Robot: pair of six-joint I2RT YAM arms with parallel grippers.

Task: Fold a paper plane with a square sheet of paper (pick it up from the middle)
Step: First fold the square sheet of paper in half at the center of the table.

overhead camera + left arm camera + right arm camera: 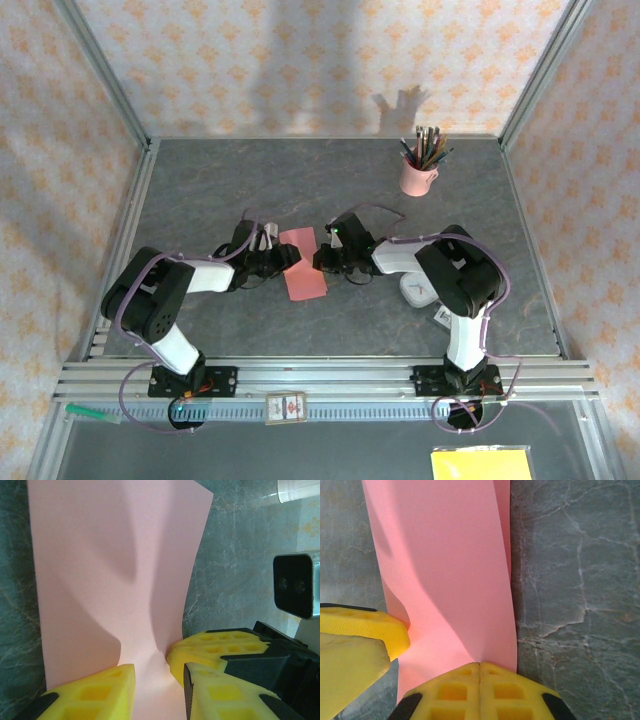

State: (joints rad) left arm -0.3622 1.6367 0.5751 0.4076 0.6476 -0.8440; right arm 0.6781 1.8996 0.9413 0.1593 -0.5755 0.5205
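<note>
Caught between your 2 grippers, the square sheet of paper (303,266) rests on the grey table (200,190), well apart from the pink pencil cup (417,178) and on the cup's near-left side, toward the arm bases. Your right gripper (480,669), on the edge nearer the cup, has its jaws pressed fully together on the salmon-pink sheet. Your left gripper (156,674), on the edge farther from the cup, stands partly open, its yellow jaws straddling the paper with a clear gap, so nothing is clamped there. The step appears to be pinching the sheet from both sides to set a lengthwise fold. The paper is bowed and puckers towards the right gripper's tip. To do this well, hold the right clamp firm and bring the left jaws down squarely on the edge. Do not draw the 2 grippers apart, since thin paper like this probably wrinkles or tears at the pinch. From above the sheet reads as a rectangle with no pointed nose, so it aims nowhere in particular. Its long axis runs from the arm bases towards the back wall, passing the cup rather than pointing at it, with the far end leaning slightly away from the cup.
</note>
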